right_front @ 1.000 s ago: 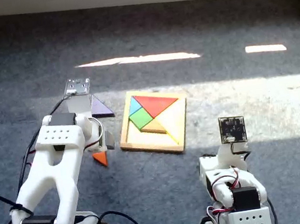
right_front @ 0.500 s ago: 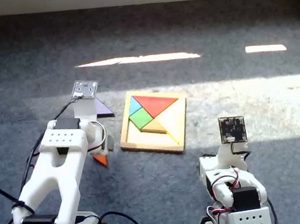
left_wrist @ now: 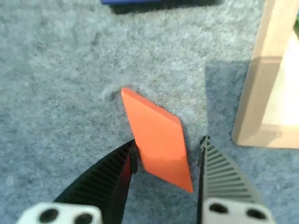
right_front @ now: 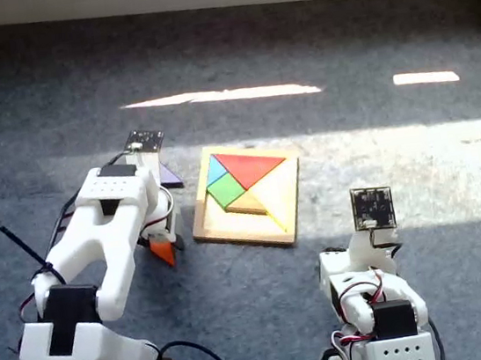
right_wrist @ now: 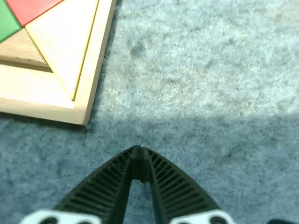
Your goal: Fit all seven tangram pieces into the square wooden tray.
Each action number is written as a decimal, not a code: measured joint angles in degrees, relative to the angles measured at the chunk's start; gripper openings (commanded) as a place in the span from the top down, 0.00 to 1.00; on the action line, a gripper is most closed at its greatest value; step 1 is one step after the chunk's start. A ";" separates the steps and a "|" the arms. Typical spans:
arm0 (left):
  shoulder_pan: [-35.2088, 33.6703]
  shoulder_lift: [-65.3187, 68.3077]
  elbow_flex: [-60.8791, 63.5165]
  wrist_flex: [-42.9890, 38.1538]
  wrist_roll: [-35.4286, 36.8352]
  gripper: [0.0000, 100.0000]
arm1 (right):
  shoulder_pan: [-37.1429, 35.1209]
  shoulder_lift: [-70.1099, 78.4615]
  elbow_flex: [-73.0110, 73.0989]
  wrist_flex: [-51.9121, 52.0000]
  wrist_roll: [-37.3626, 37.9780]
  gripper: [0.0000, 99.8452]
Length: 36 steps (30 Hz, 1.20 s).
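Left arm is parked beside the tray [right_front: 289, 198], wrist pitched down over the orange piece [left_wrist: 156, 140]. That piece is a slanted four-sided tile lying on the carpet [right_front: 375, 127] just off the tray's outer wall [left_wrist: 261, 93], near it but not touching.

Left gripper [left_wrist: 168, 144]: fingers apart, one each side of the tile's near end. The dark finger looks to be brushing one long edge, while the pale one has a sliver of carpet showing before the other edge. It is straddling the tile, not clamped.

Right gripper [right_wrist: 139, 163]: fingers pressed together, holding nothing, hanging over bare carpet just off a tray corner [right_wrist: 88, 119].

In the tray, the red [right_front: 247, 166], blue [right_front: 215, 172] and green [right_front: 224, 191] pieces are seated. The purple piece [right_front: 167, 174] lies out on the carpet beyond the left arm, well apart from the orange one.

Handling judgement: the tile is thin, rigid and very light, with smooth painted faces, so it is likely to be slippery. I'd pinch it across the narrow width, on the two long parallel edges near the middle (never corner to corner, or it will swivel). The carpet pile should let the tips settle low enough to catch the edges. I can't be sure from the wrist picture whether the near end lies flat or is tipped up slightly.

Risk: closing off-centre squirts it sideways toward the tray wall.
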 measured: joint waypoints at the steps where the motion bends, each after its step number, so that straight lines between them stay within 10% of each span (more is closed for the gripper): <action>1: -0.18 0.09 -0.18 0.09 0.09 0.84 | 0.00 0.00 0.00 0.00 0.00 0.99; 19: -0.44 -6.77 -0.53 0.26 -0.62 0.97 | 0.00 0.00 0.00 0.00 0.00 0.99; 29: 9.32 -15.56 -0.53 1.58 -24.09 0.97 | 0.00 0.00 0.00 0.00 0.00 0.99; 36: 12.92 -15.56 -0.53 1.67 -27.69 0.97 | 0.00 0.00 0.00 0.00 0.00 0.99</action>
